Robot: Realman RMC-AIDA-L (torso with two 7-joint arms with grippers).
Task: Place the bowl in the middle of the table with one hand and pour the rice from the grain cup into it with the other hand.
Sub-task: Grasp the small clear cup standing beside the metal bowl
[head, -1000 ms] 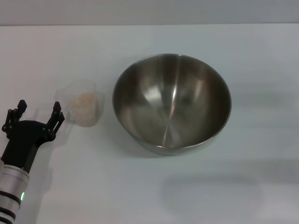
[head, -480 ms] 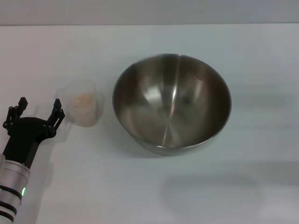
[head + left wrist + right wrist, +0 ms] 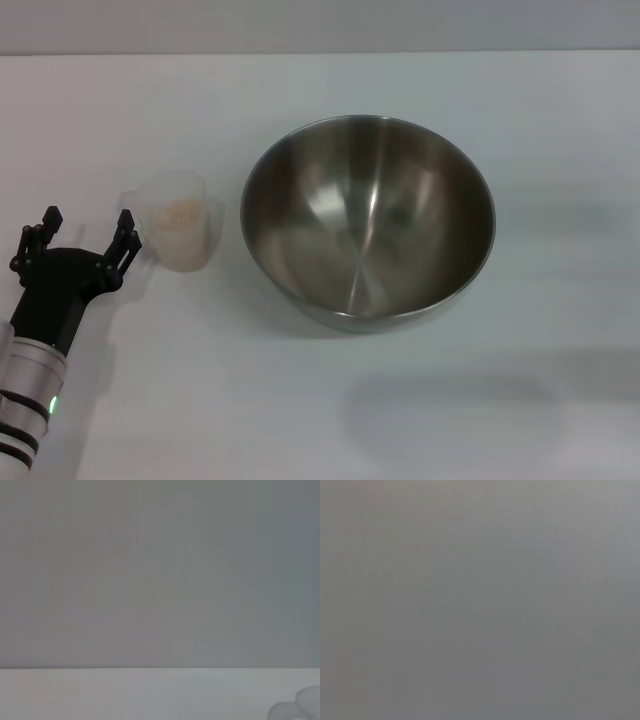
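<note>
The large steel bowl [image 3: 368,218] stands upright near the middle of the white table [image 3: 320,400], empty inside. To its left stands the small clear grain cup [image 3: 180,220] with pale rice [image 3: 180,212] in it. My left gripper [image 3: 88,232] is open at the left edge of the head view, its fingers just left of the cup and apart from it. In the left wrist view a pale corner of the grain cup [image 3: 300,706] shows at the frame's edge. The right gripper is out of view.
A grey wall runs along the table's far edge [image 3: 320,52]. A soft shadow [image 3: 450,410] lies on the tabletop in front of the bowl.
My left gripper has shifted slightly toward the far edge and a little closer to the cup. Bowl and cup have not moved.
</note>
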